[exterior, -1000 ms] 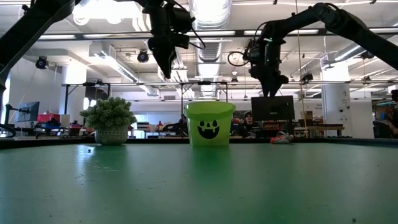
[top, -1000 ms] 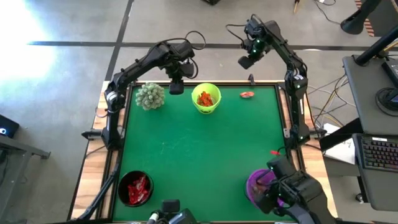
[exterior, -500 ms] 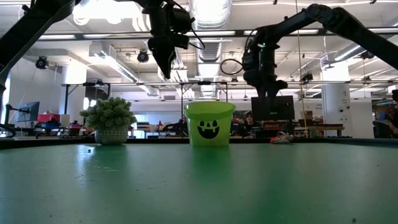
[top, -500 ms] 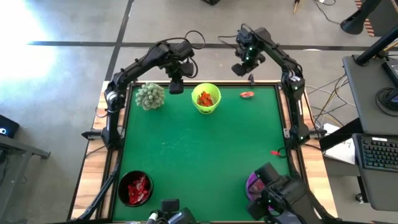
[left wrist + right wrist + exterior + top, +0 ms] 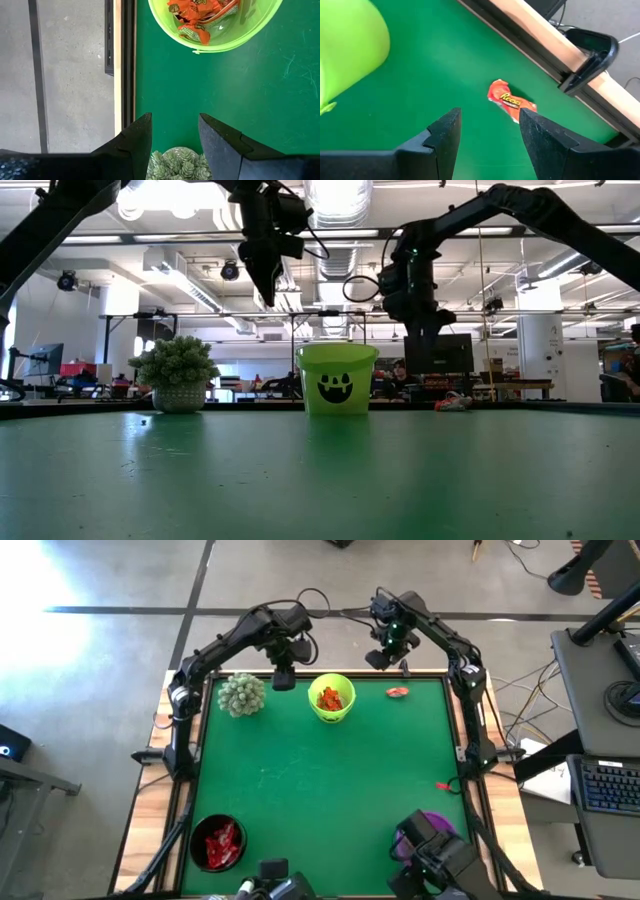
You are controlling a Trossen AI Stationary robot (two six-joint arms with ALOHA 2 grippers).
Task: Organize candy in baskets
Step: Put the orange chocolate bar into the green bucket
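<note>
The lime green basket (image 5: 332, 698) stands near the table's far edge with orange candy (image 5: 196, 15) inside. One orange candy (image 5: 512, 102) lies on the mat to its right. My right gripper (image 5: 490, 115) hangs open above the far edge (image 5: 378, 658), between that candy and the basket, touching nothing. My left gripper (image 5: 175, 120) hangs open in the air (image 5: 283, 680) between the spiky plant (image 5: 241, 694) and the lime basket. The black basket (image 5: 217, 842) at the near left holds red candy. The purple basket (image 5: 425, 835) at the near right is partly hidden. A small red candy (image 5: 441, 785) lies near the right edge.
A dark device (image 5: 440, 862) at the near right corner overlaps the purple basket. The wooden table rim (image 5: 555, 47) and a black clamp (image 5: 587, 55) run just beyond the orange candy. The middle of the green mat (image 5: 320, 780) is bare.
My right gripper has moved toward the table's left along the far edge, closer to the lime basket, has sunk a little and has rolled somewhat about its own axis. It stays open. The dark device at the near right has shifted left over the purple basket.
</note>
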